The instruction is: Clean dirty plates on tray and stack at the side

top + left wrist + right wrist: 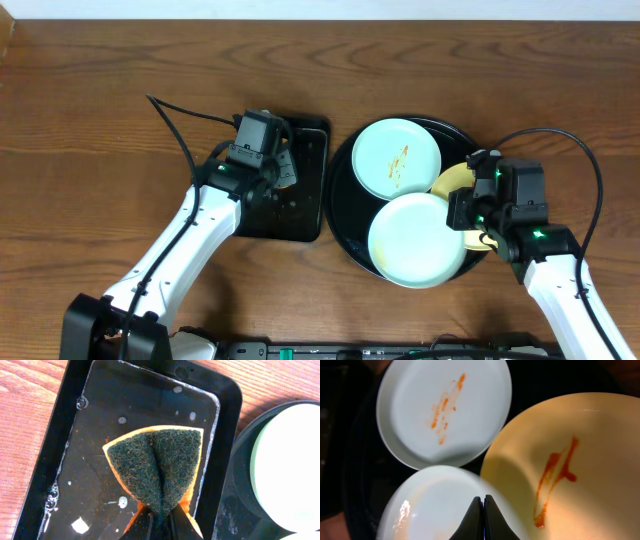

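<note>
Plates (396,158): three, all on tray (342,210); at least two smeared red.
Left gripper (161,514): clamped on folded sponge (157,465), left of tray.
Right gripper (483,504): fingers together over tray's right side.
Handling: steady one plate, then scrub smears with sponge's dark face.

Left arm (190,240): white forearm link enters from the near-left corner of the overhead view and runs diagonally up and right, with the black wrist housing at its far end. Left end effector (284,168): points right, angled downward. In the left wrist view, both fingers (182,521) are drawn in at the bottom edge, pinching a sponge (157,467) that creases between them.

Right arm (560,290): white link enters from the near-right corner and is angled up and left. Right end effector (462,208): faces left and is tipped down. In the right wrist view, its two dark fingers (473,520) are pressed flat together, the tips meeting along a thin seam.
</note>
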Available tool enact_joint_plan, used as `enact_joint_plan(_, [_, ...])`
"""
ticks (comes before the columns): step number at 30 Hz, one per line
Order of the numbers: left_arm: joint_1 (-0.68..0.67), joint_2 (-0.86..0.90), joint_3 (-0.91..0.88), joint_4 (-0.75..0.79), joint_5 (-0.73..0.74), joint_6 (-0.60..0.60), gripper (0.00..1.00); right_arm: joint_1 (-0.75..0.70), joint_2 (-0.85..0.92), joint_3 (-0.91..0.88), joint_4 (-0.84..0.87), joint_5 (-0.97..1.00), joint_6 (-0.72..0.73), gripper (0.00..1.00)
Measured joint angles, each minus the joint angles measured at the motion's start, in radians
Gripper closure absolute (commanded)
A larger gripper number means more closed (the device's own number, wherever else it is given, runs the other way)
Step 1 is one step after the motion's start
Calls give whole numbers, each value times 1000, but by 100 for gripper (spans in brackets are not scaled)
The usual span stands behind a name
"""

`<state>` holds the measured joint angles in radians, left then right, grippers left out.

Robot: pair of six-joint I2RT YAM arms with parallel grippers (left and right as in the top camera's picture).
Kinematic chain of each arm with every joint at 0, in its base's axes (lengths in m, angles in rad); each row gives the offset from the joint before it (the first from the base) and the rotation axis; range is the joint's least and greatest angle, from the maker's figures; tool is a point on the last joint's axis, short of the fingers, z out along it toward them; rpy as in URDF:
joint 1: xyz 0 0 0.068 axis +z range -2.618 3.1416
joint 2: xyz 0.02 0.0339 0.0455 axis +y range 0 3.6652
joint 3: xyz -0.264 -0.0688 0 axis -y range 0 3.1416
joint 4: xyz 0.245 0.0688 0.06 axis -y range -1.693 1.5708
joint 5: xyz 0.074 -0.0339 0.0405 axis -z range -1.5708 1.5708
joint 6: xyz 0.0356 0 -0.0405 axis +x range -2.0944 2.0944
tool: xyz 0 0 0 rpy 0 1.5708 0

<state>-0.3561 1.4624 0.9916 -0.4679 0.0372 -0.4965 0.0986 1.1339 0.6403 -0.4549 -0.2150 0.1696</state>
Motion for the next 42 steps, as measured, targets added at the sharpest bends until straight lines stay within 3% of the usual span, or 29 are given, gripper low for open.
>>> enact_joint_plan(3, [0, 0, 0, 0, 0, 0, 92, 0, 0, 0, -29, 15, -9, 96])
enact_joint_plan(5, [0, 0, 0, 0, 0, 0, 92, 0, 0, 0, -69, 13, -4, 80])
enact_joint_plan(9, [0, 0, 0, -1, 0, 0, 92, 0, 0, 0, -179, 5, 18, 62])
enact_joint_plan(15, [0, 0, 0, 0, -4, 0, 92, 0, 0, 1, -383, 2, 121, 61])
enact_joint_plan(28, [0, 0, 0, -1, -11, 0, 92, 0, 0, 1, -543, -5, 289, 62])
enact_joint_plan(36, [0, 0, 0, -1, -11, 0, 92, 0, 0, 5, -581, -76, 317, 58])
enact_joint_plan(42, [0, 0, 0, 0, -11, 0, 92, 0, 0, 127, -731, -53, 312, 51])
